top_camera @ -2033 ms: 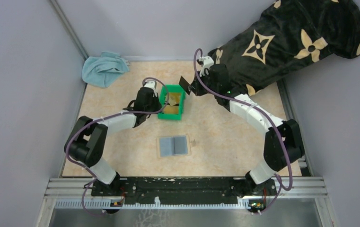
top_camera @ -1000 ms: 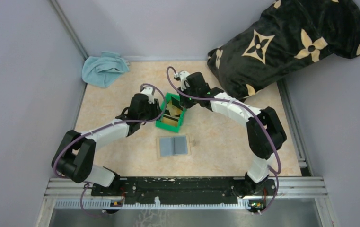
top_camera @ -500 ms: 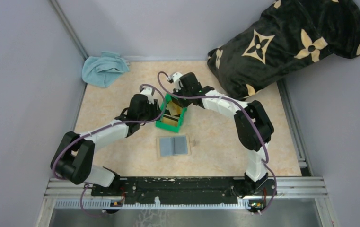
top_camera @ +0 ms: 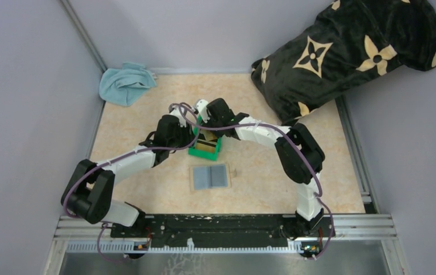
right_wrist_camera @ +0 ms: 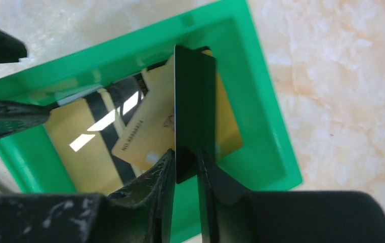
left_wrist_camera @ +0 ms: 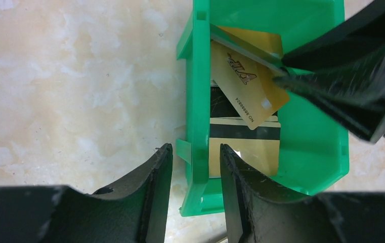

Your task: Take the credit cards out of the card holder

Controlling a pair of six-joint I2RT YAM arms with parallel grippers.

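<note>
The blue-grey card holder (top_camera: 210, 176) lies open and flat on the table, near the front. Behind it stands a green bin (top_camera: 207, 150) with gold credit cards (left_wrist_camera: 241, 147) lying inside. My left gripper (left_wrist_camera: 195, 149) straddles the bin's left wall (left_wrist_camera: 198, 101) and is partly open. My right gripper (right_wrist_camera: 185, 154) hangs over the bin (right_wrist_camera: 263, 126). A black card (right_wrist_camera: 195, 111) stands on edge between its fingertips, above a gold card (right_wrist_camera: 147, 134). The jaws stand slightly apart, and green shows between them below the card.
A light-blue cloth (top_camera: 125, 82) lies in the back left corner. A large black cushion with gold flowers (top_camera: 347, 51) fills the back right. Grey walls close in the left, back and right sides.
My right arm has swung left and down over the bin with the black card, and its jaws have parted a little. The left gripper has turned the bin slightly and opened partway.
</note>
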